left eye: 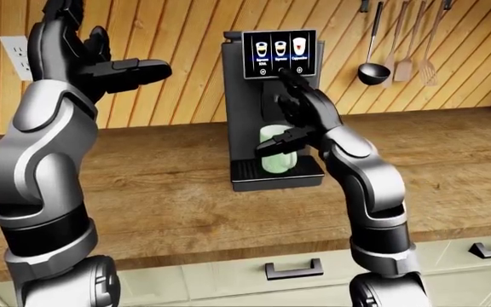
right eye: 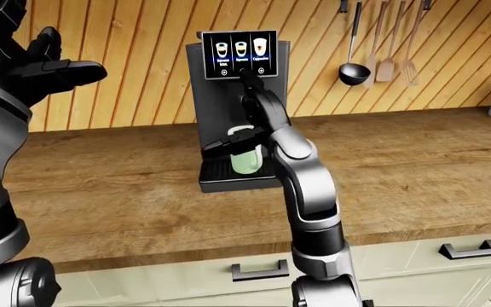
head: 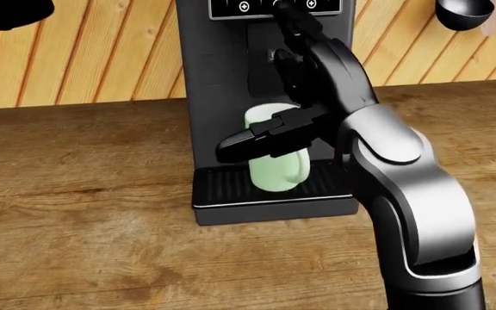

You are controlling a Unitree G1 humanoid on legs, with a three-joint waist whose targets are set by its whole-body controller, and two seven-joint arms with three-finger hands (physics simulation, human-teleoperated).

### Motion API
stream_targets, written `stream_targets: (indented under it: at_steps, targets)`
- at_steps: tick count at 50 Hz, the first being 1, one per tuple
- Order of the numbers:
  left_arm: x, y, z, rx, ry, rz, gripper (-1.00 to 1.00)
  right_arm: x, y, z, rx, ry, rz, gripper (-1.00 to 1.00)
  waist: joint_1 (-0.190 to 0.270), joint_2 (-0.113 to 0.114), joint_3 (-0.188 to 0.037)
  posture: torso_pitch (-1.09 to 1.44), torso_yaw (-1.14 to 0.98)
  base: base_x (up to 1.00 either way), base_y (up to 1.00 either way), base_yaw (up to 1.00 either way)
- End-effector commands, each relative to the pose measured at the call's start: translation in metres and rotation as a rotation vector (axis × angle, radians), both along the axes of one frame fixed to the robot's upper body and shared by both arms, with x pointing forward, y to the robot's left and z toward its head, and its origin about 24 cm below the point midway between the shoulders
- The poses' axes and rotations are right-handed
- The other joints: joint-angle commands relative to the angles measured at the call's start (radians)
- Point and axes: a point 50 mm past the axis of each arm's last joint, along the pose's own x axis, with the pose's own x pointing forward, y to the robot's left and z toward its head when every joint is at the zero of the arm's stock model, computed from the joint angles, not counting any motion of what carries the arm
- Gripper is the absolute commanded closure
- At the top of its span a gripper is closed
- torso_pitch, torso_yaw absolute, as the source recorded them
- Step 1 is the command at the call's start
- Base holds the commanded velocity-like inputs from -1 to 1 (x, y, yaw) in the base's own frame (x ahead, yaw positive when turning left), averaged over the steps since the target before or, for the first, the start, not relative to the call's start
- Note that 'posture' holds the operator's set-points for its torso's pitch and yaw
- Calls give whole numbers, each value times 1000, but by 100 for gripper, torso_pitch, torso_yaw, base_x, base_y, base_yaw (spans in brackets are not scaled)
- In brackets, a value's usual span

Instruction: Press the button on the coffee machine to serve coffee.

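Three drink icons sit on the lit screen of the coffee machine (left eye: 271, 96), each with a small round button below; the machine stands on the wooden bench (left eye: 177, 192) at its far edge, against the plank wall. Right hand (left eye: 301, 105) is raised in front of the machine, one finger (left eye: 287, 75) reaching up with its tip at the row of buttens under the screen, at or just beside the middle one; contact cannot be confirmed. Its other fingers are spread, nothing held; the thumb juts toward the left of the left-eye view, across the green mug (head: 275, 155). Mug stands upright on the drip tray (head: 269, 194) beneath the spout, partly hidden by the hand. Left hand (left eye: 113, 64) is lifted high at the upper left of the left-eye view, well apart from the machine, fingers open and empty. Ladle (left eye: 372, 69) and three other utensils hang on the wall to the right of the machine. Wall socket (left eye: 15, 54) shows beside the left arm. Pale cabinet drawers with dark handles (left eye: 292, 268) run under the bench's near edge.
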Motion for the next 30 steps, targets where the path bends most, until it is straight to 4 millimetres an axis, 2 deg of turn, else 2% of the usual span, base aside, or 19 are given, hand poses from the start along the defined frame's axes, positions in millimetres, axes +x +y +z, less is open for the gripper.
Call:
stream_targets:
  at_steps: [1,22,30]
  targets:
    - [-6,-1,17,7,-81,-1,-100,-2,2,21,12,-94,4,-100,0,4,-9,-47,0,0,0,0]
    - [-6,-1,18,7,-84,-1,-100,10,7,14,19,-87,2,-100,-3,7,-7,-47,0,0,0,0]
    - [-7,-1,18,7,-84,-2,-100,8,9,16,21,-88,5,-100,-2,7,-6,-47,0,0,0,0]
